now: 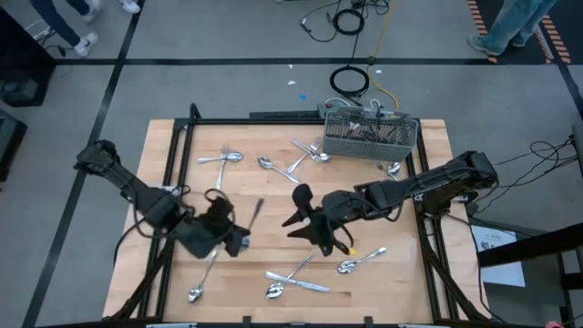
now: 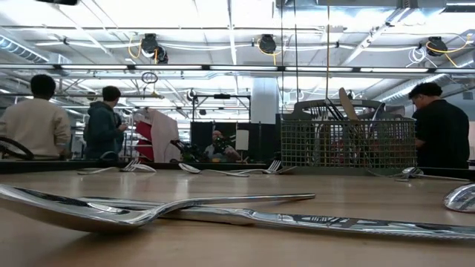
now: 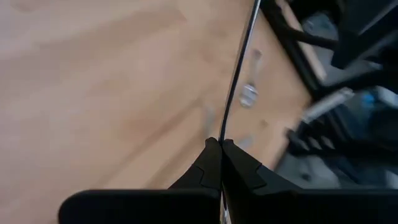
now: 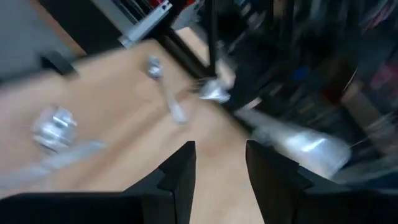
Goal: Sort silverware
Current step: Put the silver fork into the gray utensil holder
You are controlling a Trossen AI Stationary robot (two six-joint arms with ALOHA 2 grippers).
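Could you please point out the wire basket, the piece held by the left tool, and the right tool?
wire basket (image 1: 369, 137): high view, mesh side.
held piece (image 3: 239, 68): left wrist view, thin handle.
right tool (image 4: 221, 165): right wrist view, gap between fingertips.

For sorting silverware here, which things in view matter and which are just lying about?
Job:
- loose silverware on the table
- piece pinched in the shut left gripper
- open right gripper, holding nothing
- mesh basket

Lying about:
- coiled cables on the floor
- people behind
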